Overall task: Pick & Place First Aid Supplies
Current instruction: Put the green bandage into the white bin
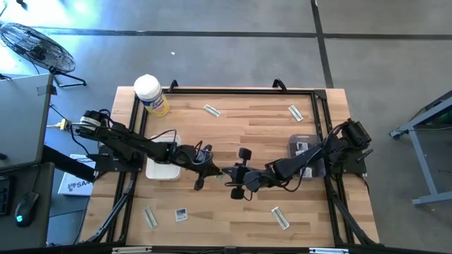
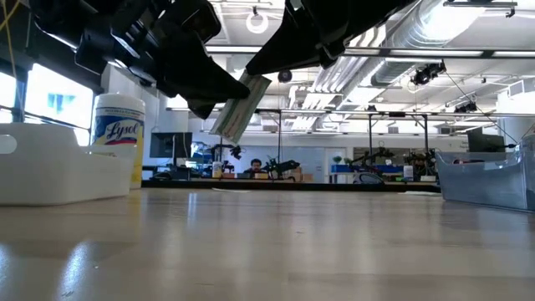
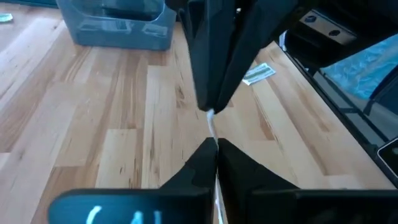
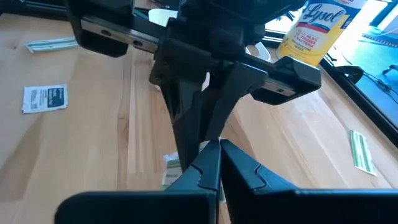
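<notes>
A narrow pale greenish strip packet [image 2: 238, 109] hangs tilted above the middle of the table. My left gripper [image 1: 215, 169] and my right gripper [image 1: 239, 175] meet there tip to tip, both shut on it. In the left wrist view the packet shows edge-on [image 3: 211, 121] between the two pairs of fingers. More strips lie flat on the wood [image 1: 211, 110] [image 1: 295, 112] [image 1: 280, 218] [image 1: 150, 216]. A white square packet [image 1: 181, 214] lies near the front edge. My left gripper pinches the strip packet between its two fingers [image 3: 205, 165], coming slanting down from the table's left. The packet is lifted clear of the table and tilted, its lower end [image 2: 222, 130] free below the fingers. My right gripper pinches the same packet between its two fingers [image 4: 239, 165], slanting down from the table's right, opposite the left fingers. It is on the packet's upper part [image 2: 255, 85]. A bit of the greenish wrapper [image 4: 171, 167] shows beside its fingers.
A white tray [image 1: 162, 169] stands under the left arm. A clear bin [image 1: 305, 149] stands at the right, under the right arm. A white-lidded yellow canister [image 1: 151, 95] stands at the far left corner. A black frame runs along the table's edges.
</notes>
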Controlling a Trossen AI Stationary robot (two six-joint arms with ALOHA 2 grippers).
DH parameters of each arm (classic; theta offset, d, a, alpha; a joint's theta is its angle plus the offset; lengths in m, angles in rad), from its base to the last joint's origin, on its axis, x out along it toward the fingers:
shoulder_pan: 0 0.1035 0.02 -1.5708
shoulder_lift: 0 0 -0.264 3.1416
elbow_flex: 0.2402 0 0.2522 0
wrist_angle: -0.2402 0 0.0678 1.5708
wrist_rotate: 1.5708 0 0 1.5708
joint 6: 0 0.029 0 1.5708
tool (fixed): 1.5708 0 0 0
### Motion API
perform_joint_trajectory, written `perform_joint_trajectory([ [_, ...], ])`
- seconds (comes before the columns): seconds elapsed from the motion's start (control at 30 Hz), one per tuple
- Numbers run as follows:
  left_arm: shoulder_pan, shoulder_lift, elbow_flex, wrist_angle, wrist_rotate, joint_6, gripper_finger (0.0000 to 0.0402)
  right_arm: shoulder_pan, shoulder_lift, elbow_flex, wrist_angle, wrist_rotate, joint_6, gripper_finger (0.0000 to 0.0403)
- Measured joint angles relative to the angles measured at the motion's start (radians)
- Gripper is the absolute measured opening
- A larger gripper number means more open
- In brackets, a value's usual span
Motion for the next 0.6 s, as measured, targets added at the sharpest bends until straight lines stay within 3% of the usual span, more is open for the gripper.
perform_joint_trajectory([
  [0.17, 0.000, 0.000, 0.000, -0.017, -0.002, -0.011, 0.0013, 0.004, -0.005, 0.000, -0.002, 0.071, -0.001, 0.0017],
  [0.37, 0.000, 0.000, 0.000, -0.079, -0.082, -0.008, 0.0003, 0.026, -0.071, -0.002, -0.012, 0.217, -0.036, 0.0071],
  [0.6, 0.000, -0.086, 0.000, -0.211, -0.105, -0.017, 0.0001, 0.043, -0.123, -0.002, -0.015, 0.236, -0.029, 0.0132],
])
